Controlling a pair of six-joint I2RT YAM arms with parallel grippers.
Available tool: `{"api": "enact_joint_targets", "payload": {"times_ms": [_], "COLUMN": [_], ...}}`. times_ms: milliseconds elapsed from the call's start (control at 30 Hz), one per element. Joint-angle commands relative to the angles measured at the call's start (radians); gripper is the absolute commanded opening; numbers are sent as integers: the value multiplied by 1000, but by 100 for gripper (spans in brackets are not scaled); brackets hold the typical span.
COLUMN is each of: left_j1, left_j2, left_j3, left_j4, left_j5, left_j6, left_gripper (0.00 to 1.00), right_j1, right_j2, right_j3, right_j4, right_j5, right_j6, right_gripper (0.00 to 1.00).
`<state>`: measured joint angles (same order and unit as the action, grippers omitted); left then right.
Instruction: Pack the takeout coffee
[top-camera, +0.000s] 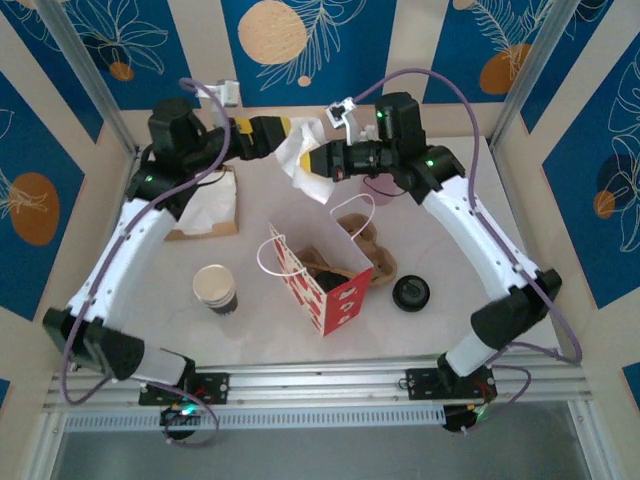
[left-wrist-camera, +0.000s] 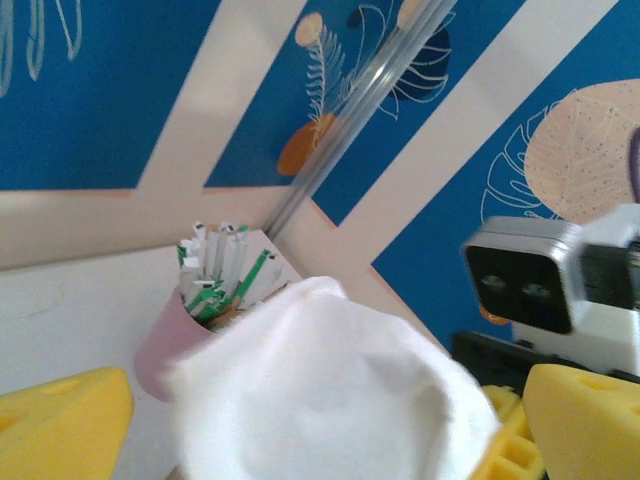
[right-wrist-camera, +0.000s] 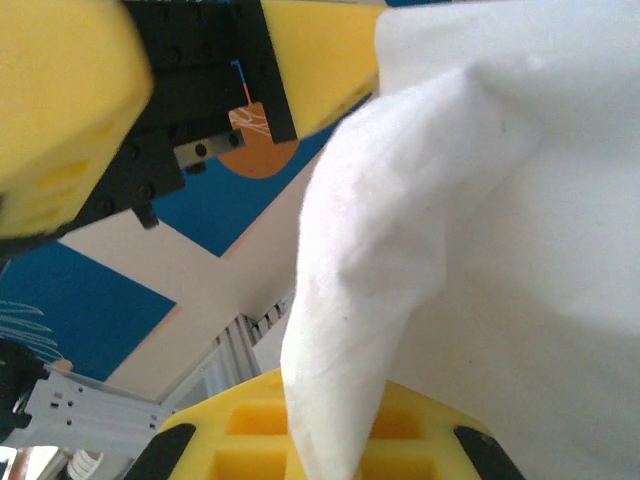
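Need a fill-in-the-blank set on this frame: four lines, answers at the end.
1. The takeout coffee cup stands upright with no ____ on it.
2. The black lid lies flat to the ____ of the red-and-white bag.
3. The left gripper is ____, while the right gripper is shut on the white napkin.
4. The cup of sticks is ____ in colour.
Answers: lid; right; open; pink.

From where I stand, the desk (top-camera: 250, 335) carries one paper cup (top-camera: 215, 288), one red-and-white bag (top-camera: 330, 295), one flat black lid (top-camera: 411, 293), one cardboard cup carrier (top-camera: 372, 250), one pink cup of sticks (left-wrist-camera: 165, 345) and one open cardboard box of white napkins (top-camera: 190, 232). The sticks are too crowded to count.
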<state>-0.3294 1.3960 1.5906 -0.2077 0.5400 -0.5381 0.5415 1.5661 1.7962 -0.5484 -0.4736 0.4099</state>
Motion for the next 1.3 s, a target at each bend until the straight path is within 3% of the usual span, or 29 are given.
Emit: {"api": "enact_joint_targets", "payload": {"times_ms": [0, 333, 700, 1267], "left_j1": [13, 13, 13, 13], "left_j2": [-89, -297, -368, -358], "left_j3": [-44, -211, -334, -367], "left_j4": [-111, -249, -272, -294], "left_j5": [-105, -222, -254, -291], "left_j6": [71, 95, 90, 118], "left_gripper": [100, 100, 100, 100], "right_j1": [52, 220, 323, 356], "right_j2": [-80, -155, 2, 206], "right_j3": [-40, -81, 37, 158], "right_j4": [-105, -346, -616, -682], "right_j5": [106, 371, 581, 610], "right_j6": [-86, -162, -142, -105], "right_gripper": [0, 0, 0, 0]}}
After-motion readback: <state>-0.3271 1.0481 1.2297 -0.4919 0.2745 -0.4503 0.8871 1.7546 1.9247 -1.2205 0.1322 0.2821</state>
